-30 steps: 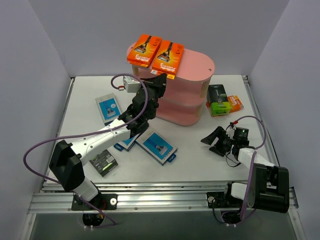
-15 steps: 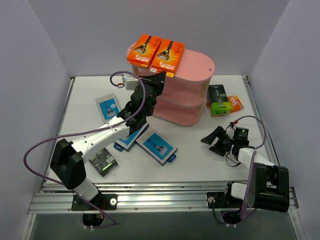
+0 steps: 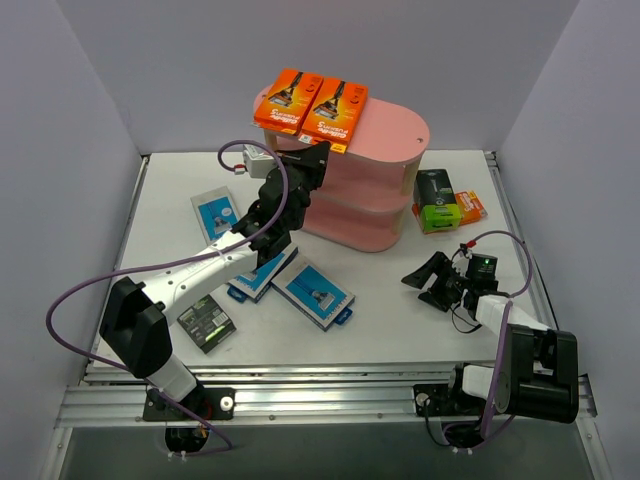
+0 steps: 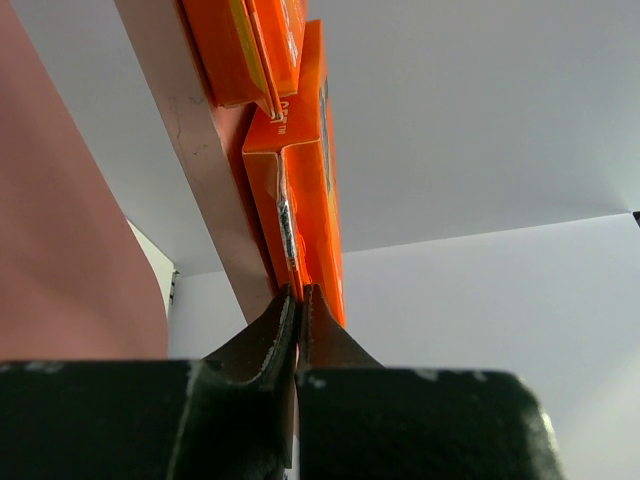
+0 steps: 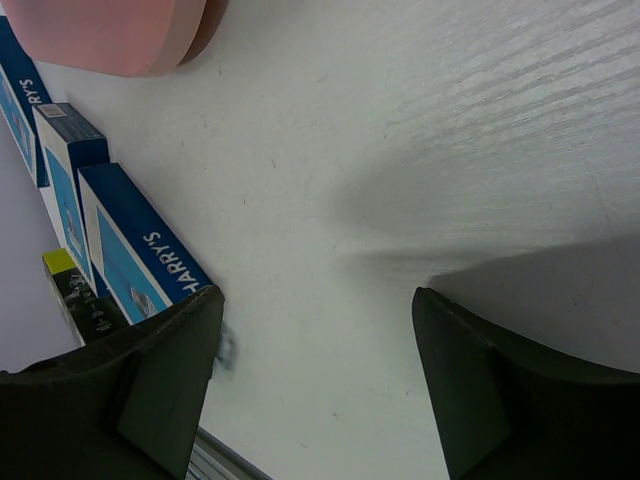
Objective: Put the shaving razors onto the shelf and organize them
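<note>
The pink shelf (image 3: 375, 185) stands at the back of the table. Two orange razor packs (image 3: 290, 100) (image 3: 338, 110) lie side by side on its top board, overhanging the near rim. My left gripper (image 3: 320, 153) is shut, its tips (image 4: 298, 292) pressed against the near edge of the right orange pack (image 4: 312, 170); I cannot tell whether a thin flap is pinched. Blue-and-white packs (image 3: 217, 215) (image 3: 262, 275) (image 3: 314, 293) and a black pack (image 3: 206, 323) lie on the table. My right gripper (image 3: 428, 283) (image 5: 318, 300) hangs open just above the bare table.
A black-and-lime pack (image 3: 437, 200) and an orange pack (image 3: 470, 207) lie right of the shelf. The right wrist view shows blue packs (image 5: 140, 255) and the shelf's base (image 5: 120, 35) ahead of it. White walls enclose the table; a metal rail (image 3: 320, 385) runs along the front.
My left gripper has edged slightly back against the orange pack at the top board's rim. The right arm has not moved.
</note>
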`<state>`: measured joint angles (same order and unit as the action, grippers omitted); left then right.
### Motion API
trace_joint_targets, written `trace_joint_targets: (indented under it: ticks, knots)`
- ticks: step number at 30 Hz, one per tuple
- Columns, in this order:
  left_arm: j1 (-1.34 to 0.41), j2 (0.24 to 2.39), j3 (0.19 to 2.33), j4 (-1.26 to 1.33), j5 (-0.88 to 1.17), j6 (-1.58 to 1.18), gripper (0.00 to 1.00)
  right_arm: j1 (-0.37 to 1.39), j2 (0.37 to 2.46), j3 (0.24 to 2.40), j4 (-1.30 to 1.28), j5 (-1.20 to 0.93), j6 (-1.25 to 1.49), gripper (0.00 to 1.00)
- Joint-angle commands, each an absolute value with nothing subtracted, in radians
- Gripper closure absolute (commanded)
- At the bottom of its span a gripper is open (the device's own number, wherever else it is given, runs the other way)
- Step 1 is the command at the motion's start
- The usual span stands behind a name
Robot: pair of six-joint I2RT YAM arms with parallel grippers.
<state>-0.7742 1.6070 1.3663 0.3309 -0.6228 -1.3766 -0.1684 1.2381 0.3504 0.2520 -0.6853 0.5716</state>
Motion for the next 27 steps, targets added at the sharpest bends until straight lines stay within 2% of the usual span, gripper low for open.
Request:
trace_joint_targets:
  ticks: [1,27]
  knots:
    - [-0.761,1.631,1.368,0.267,-0.623,-1.356,0.98,-0.160,1.253,0.365,0.227,-0.652,0.551,0.27]
    - [-0.741,1.621,1.356,0.253,-0.603,-1.364,0.98,-0.160,1.259,0.364,0.235,-0.650,0.552,0.27]
